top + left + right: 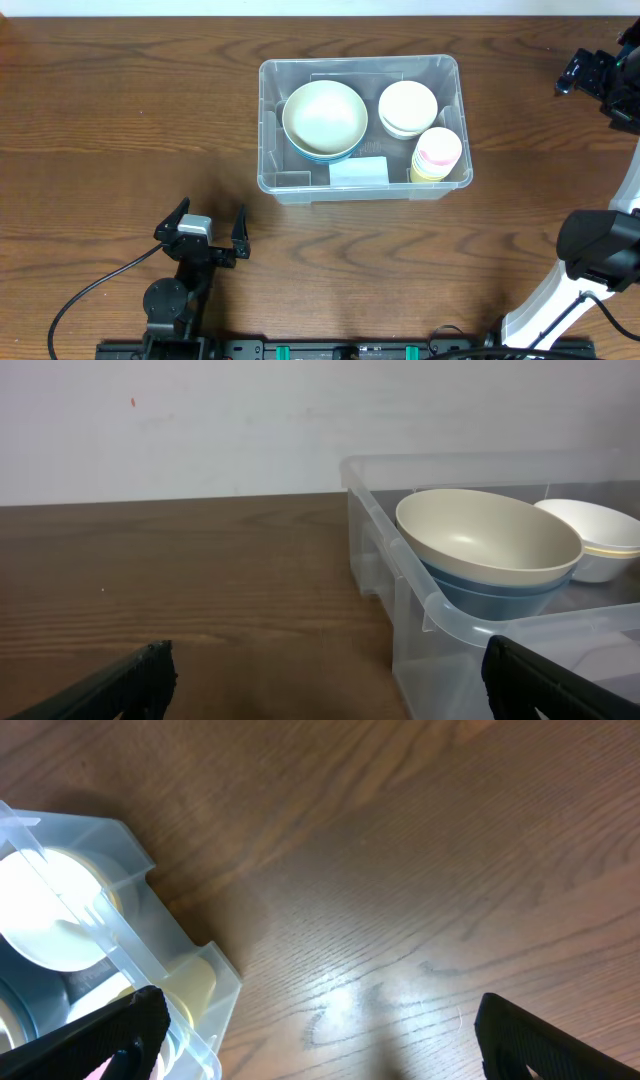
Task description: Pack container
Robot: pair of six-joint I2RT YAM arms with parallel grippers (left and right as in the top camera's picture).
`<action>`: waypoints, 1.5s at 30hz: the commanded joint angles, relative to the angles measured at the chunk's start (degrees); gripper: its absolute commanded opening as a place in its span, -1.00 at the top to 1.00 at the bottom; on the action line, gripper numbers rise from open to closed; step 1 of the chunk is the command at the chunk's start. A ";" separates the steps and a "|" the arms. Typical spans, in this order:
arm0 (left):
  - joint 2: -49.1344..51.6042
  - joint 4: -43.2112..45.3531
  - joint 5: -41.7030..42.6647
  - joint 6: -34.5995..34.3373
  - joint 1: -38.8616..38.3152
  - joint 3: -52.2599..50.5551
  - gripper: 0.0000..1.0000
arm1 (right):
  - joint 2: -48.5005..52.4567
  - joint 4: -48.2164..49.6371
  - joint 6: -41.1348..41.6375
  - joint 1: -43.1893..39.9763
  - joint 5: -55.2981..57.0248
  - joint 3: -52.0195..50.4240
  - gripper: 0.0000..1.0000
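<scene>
**Left end effector (212, 212) and right end effector (318, 1012) both released: packing looks done**

The left end effector sits low near its base at the front of the brown wooden desk (130, 120), fingers spread and empty. It is well apart from the large clear plastic rectangular container (358, 64), which stands at the desk's centre. The right end effector hangs over the far right corner. Its wrist view shows both fingers wide apart with nothing between them and the container's corner off to one side.

Inside the container, a cream bowl (323, 115) nests in a blue bowl (490, 592) on the left. A stack of white bowls (407, 107) and a stack of pink and yellow cups (437, 153) fill the right side. Nothing loose is visible on the desk, and no lid is in view.

The step in hand is probably a clean retreat. To do it well, the right arm should come back around the container's right side rather than over it. Both arms should stay above and away from the rim, because a nudge could slide the light bin.
</scene>
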 commanded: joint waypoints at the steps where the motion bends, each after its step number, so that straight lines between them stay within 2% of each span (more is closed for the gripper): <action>1: -0.39 -2.43 0.83 1.01 0.24 -0.68 -0.96 | -1.40 -0.04 0.79 0.28 0.59 1.07 -0.98; 8: -0.39 -2.43 0.83 1.01 0.24 -0.68 -0.96 | -4.79 -0.04 0.79 6.08 0.59 1.03 -0.98; 15: -0.39 -2.43 0.83 1.01 0.24 -0.68 -0.96 | -15.04 0.00 0.72 19.06 0.68 -0.61 -0.99; 18: -0.39 -2.43 0.83 1.01 0.24 -0.68 -0.96 | -21.66 2.38 -1.38 24.76 6.73 -5.68 -0.98; 20: -0.39 -2.43 0.83 1.01 0.24 -0.68 -0.96 | -26.21 2.54 -1.36 26.97 6.78 -10.34 -0.98; 26: -0.39 -2.43 0.83 1.01 0.24 -0.68 -0.96 | -40.00 4.33 -1.14 27.06 6.51 -26.51 -0.99; 28: -0.39 -2.43 0.83 1.01 0.24 -0.68 -0.96 | -45.53 10.23 -1.18 26.03 6.62 -33.18 -0.99; 30: -0.39 -2.43 0.83 1.01 0.24 -0.68 -0.95 | -51.65 20.22 -1.18 24.92 6.60 -40.79 -0.99; 38: -0.39 -2.43 0.83 1.01 0.24 -0.68 -0.96 | -77.40 65.26 -5.20 21.33 2.14 -75.69 -0.98; 42: -0.39 -2.43 0.83 1.01 0.24 -0.68 -0.96 | -87.78 79.60 -6.58 19.96 0.31 -90.53 -0.99; 45: -0.39 -2.43 0.83 1.01 0.24 -0.68 -0.96 | -94.12 86.62 -6.80 19.32 0.35 -99.62 -0.98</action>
